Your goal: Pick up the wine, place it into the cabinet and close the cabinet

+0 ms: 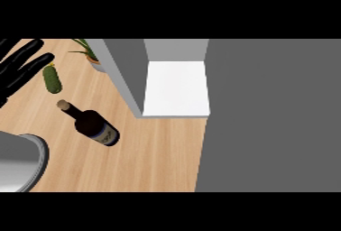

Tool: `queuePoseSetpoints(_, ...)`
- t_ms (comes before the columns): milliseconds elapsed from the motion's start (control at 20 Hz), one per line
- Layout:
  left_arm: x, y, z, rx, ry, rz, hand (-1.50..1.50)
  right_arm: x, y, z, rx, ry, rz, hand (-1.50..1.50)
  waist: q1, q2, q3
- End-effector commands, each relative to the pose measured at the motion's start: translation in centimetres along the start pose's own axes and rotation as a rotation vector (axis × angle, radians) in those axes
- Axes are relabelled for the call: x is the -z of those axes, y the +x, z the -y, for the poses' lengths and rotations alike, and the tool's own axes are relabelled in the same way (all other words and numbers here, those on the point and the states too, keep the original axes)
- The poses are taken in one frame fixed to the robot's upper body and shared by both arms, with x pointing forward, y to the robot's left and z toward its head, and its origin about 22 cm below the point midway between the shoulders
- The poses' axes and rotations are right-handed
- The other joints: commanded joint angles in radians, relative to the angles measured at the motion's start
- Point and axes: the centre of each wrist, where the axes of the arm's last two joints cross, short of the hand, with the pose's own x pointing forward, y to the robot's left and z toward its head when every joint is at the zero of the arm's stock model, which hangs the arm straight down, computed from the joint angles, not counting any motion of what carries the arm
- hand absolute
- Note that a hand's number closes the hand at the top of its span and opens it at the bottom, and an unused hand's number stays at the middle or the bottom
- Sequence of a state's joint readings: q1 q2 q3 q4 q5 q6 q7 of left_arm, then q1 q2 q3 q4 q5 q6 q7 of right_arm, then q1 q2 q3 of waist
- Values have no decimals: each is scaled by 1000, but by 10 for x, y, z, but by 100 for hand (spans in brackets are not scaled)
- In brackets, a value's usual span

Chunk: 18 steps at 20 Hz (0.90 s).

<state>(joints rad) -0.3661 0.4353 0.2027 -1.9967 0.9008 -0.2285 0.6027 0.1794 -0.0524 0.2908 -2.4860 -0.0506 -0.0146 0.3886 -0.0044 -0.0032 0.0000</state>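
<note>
- The wine (92,125), a dark glass bottle with a pale cork and a bluish label band, lay on its side on the wooden counter (156,158), roughly midway between the counter's left edge and the cabinet, neck pointing toward the far left corner.
- Nothing touched the bottle; I judged the pick-up had not begun.
- My left hand (21,66) showed at the far left corner of the counter, black fingers straight and spread, holding nothing. It looked to me like a resting pose, not a reach.
- My right hand was nowhere in the head view, so I could say nothing of it.
- The cabinet (177,88) stood open by the counter's far edge, its flat white shelf bare and facing the bottle, well placed to receive it, I thought. A wide grey panel (273,117) took up the right side; I took it for the open door but could not be sure.
- A cucumber (52,79), green and bumpy, lay near the left hand, apart from the bottle.
- A potted plant (91,54) with thin leaves sat at the far edge beside the cabinet's grey wall.
- A rounded grey shape (20,162) sat at the counter's near left corner; I could not tell what it was.
</note>
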Motion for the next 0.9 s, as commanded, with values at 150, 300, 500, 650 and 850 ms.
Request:
queuePoseSetpoints(150, 0, 16, -2, 14, 38, -27, -150, -26, 50, -16, 22, -26, 54, -150, -4, -3, -1)
queuePoseSetpoints(300, -7, -8, 3, -13, 44, -45, -150, -16, 32, -22, 3, -14, 20, -150, -2, 0, -1)
queuePoseSetpoints(500, 9, -8, -4, 24, 67, -63, -150, -23, 50, -18, 11, 0, 39, -150, -13, 0, -1)
queuePoseSetpoints(650, 8, -11, -7, 47, 70, -89, -150, -10, 41, -27, 8, -18, 16, -150, -4, 0, -1)
queuePoseSetpoints(850, 15, -31, -18, 32, 67, -87, -150, -16, 50, -17, 5, -4, 43, -150, -14, 2, -1)
